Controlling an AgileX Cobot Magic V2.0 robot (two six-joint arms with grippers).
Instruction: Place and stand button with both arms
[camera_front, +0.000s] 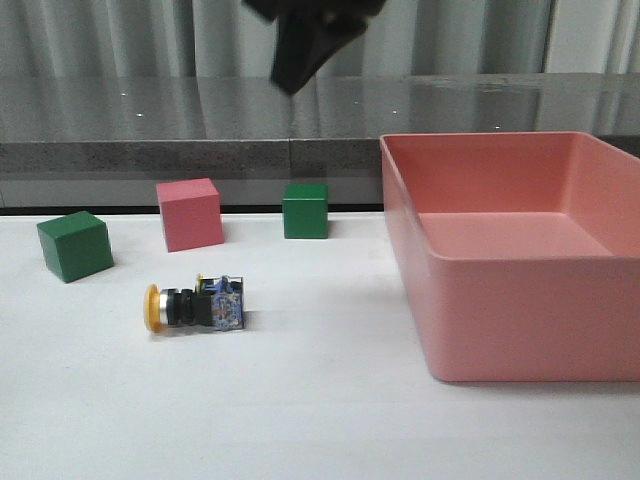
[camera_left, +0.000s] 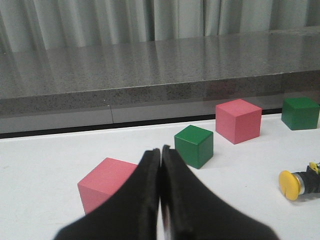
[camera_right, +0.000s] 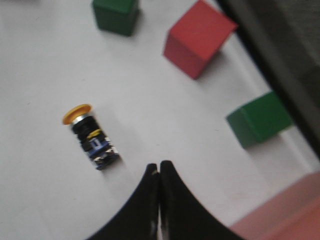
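The button (camera_front: 194, 305) lies on its side on the white table, its yellow cap pointing left and its blue-grey base to the right. It also shows in the right wrist view (camera_right: 90, 136) and at the edge of the left wrist view (camera_left: 296, 183). My right gripper (camera_front: 290, 86) hangs high above the table to the right of the button; its fingers are pressed together and empty (camera_right: 159, 166). My left gripper (camera_left: 161, 150) is shut and empty, high over the table, well to the left of the button and out of the front view.
A large pink bin (camera_front: 470, 330) stands at the right. A green cube (camera_front: 75, 245), a pink cube (camera_front: 190, 213) and a second green cube (camera_front: 305, 210) stand behind the button. Another pink cube (camera_left: 105, 185) sits on the table, well below my left fingers.
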